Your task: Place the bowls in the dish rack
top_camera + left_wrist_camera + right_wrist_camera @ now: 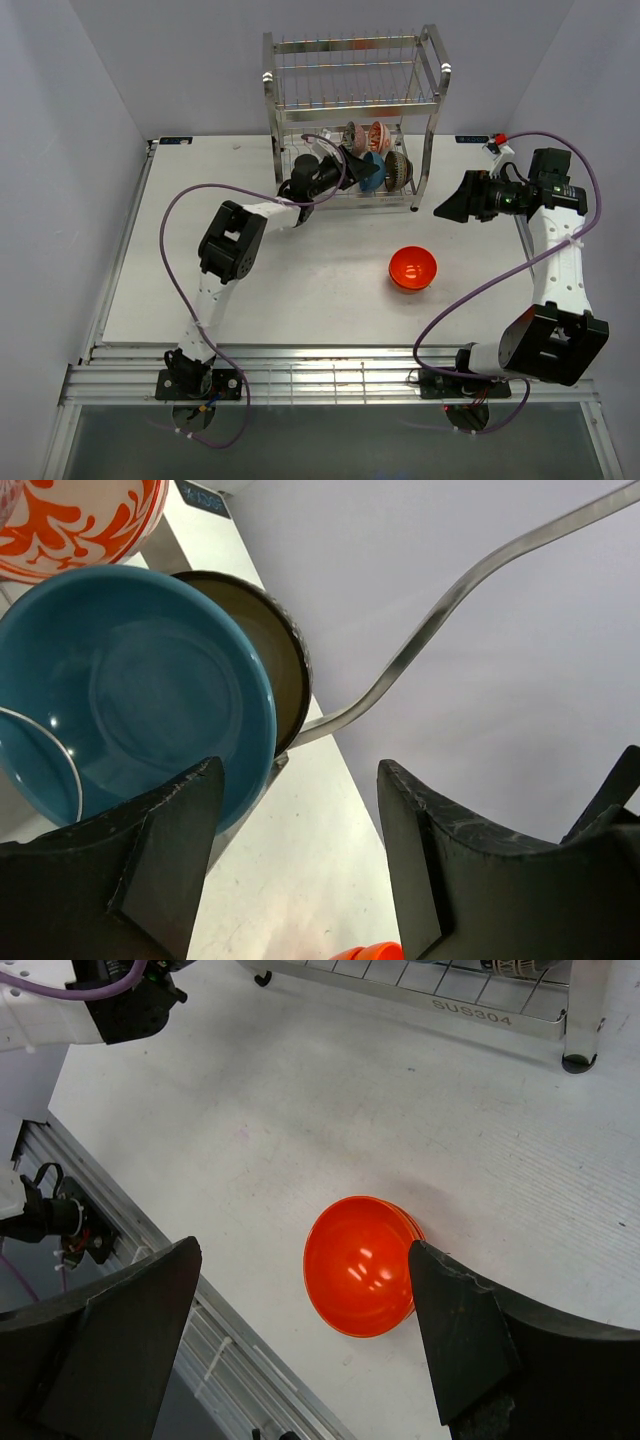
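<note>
Jaws apart, the left gripper is hanging by the blue bowl propped in the dish rack, while the right gripper, likewise spread, is hovering over the orange-red bowl at the rack's five o'clock, seemingly to collect it.

Four bowls stand in the dish rack, a fifth bowl before it.

White table: dish rack stands at far edge; orange-red bowl upright, apart, nearer front.
</note>
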Motion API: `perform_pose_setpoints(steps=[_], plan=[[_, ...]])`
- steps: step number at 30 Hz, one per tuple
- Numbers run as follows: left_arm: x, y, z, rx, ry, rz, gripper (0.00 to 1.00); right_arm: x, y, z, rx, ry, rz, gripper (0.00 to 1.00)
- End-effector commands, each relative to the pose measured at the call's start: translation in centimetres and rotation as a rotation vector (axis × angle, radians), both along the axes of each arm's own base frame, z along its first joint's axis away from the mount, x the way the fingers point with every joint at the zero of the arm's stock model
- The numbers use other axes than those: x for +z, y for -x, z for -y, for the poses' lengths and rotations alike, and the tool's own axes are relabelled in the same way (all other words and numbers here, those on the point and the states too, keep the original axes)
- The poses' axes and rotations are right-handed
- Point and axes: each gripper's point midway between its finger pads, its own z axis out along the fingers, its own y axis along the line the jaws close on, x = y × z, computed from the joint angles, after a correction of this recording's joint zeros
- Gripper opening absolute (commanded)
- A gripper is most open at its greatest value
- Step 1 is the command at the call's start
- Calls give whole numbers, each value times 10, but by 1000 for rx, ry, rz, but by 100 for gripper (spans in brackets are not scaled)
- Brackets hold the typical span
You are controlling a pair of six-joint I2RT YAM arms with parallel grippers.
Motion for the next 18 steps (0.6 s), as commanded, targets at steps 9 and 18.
perform_pose_setpoints(steps=[9,18], plan=[[58,34,-10,-62,-39,108,76,15,9,-1,11,7,45,90],[43,74,-23,-148,-133,73,77,8,5,12,-38,94,24,90]])
